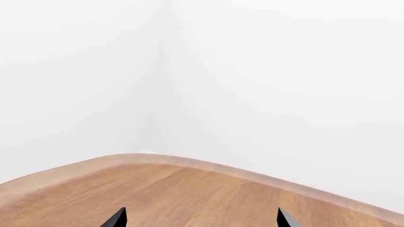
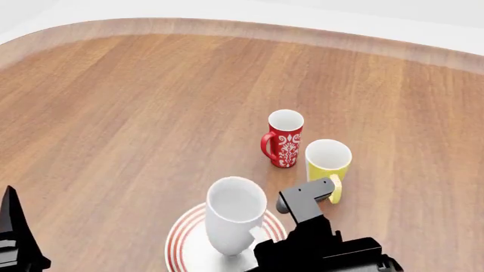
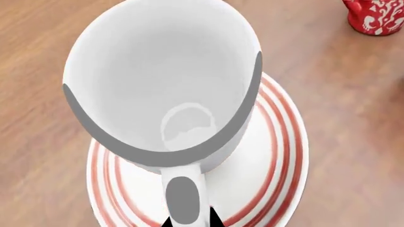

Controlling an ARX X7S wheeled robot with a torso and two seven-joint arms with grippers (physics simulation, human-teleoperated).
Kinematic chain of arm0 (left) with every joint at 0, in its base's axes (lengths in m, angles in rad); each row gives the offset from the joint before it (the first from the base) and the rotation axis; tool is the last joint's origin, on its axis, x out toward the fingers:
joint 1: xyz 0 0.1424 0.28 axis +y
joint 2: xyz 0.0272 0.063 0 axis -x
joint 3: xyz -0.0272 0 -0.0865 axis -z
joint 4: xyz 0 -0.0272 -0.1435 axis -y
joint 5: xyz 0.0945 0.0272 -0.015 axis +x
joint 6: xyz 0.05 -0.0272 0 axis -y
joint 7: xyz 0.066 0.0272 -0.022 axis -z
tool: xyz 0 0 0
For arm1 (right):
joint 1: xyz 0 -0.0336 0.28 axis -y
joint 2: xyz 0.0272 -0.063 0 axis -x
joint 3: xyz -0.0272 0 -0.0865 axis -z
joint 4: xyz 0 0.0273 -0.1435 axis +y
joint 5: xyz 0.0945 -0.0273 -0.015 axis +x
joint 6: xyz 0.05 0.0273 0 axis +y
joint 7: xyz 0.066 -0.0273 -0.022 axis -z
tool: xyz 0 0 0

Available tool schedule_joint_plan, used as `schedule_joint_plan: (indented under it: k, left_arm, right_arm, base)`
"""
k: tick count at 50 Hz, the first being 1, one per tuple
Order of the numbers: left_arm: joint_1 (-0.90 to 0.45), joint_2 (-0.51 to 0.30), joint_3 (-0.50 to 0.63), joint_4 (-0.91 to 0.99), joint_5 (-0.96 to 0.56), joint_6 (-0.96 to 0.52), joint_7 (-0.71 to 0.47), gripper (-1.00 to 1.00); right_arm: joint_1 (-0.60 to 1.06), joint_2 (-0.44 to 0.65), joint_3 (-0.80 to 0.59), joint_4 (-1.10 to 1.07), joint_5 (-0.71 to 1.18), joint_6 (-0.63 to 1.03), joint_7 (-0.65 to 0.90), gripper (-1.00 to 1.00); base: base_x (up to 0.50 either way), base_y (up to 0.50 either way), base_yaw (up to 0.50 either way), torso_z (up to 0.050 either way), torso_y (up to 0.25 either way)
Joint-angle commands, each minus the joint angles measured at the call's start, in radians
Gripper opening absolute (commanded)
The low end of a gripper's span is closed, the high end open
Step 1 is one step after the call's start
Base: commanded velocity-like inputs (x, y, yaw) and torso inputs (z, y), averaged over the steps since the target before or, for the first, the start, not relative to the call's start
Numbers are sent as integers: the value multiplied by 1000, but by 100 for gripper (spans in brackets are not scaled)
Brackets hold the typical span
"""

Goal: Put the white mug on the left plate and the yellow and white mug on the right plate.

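The white mug point(image 2: 234, 218) stands over a red-ringed plate point(image 2: 185, 241) at the near middle of the table; I cannot tell whether it touches the plate. In the right wrist view the mug point(image 3: 164, 80) fills the frame above the plate point(image 3: 277, 156). My right gripper point(image 3: 189, 221) is shut on the mug's handle, one dark finger on each side; in the head view it point(image 2: 257, 245) sits just right of the mug. The yellow and white mug point(image 2: 328, 161) stands upright on the wood to the right. My left gripper point(image 1: 202, 218) is open and empty, low at the left point(image 2: 15, 238). A second plate is out of view.
A red mug with a white pattern point(image 2: 284, 139) stands just left of and behind the yellow mug; it also shows in the right wrist view point(image 3: 375, 16). The wooden table's curved far edge point(image 2: 226, 25) meets white walls, and this edge point(image 1: 145, 158) also shows ahead of the left gripper.
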Motion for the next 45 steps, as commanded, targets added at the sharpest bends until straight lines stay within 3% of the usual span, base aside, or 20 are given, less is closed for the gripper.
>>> schedule_joint_plan:
  k: [1, 22, 23, 26, 31, 35, 39, 45]
  left_arm:
    - [3, -3, -1, 4, -4, 2, -4, 100]
    - [4, -9, -1, 4, -11, 4, -10, 100]
    - [4, -9, 0, 4, -10, 5, -10, 100]
    - [4, -9, 1, 3, -11, 5, -11, 100]
    - [1, -8, 5, 5, -11, 2, -15, 100]
    - [-5, -5, 7, 7, -12, -4, -24, 100]
    - [-14, -4, 24, 16, -2, -15, -30, 100]
    - [-24, -4, 28, 9, 0, -17, -31, 100]
  right_arm:
    - [9, -25, 52, 41, -67, 7, -26, -100]
    - [0, -38, 171, 41, -192, -12, -47, -100]
    - [1, -39, 171, 40, -196, -25, -54, 100]
    - [3, -35, 174, 33, -199, -37, -64, 100]
    - [-266, 110, 224, -631, -127, 352, -3, 100]
    - [-486, 216, 289, -1173, -61, 554, 42, 100]
    - [-673, 287, 396, -1507, 3, 659, 80, 100]
    - [-905, 324, 557, -1828, 65, 692, 118, 100]
  base:
    - [0, 0, 0, 0, 0]
    - [0, 0, 0, 0, 0]
    - [0, 0, 0, 0, 0]
    - [0, 0, 0, 0, 0]
    - [0, 0, 0, 0, 0]
    - [0, 0, 0, 0, 0]
    - [0, 0, 0, 0, 0]
    - [0, 0, 0, 0, 0]
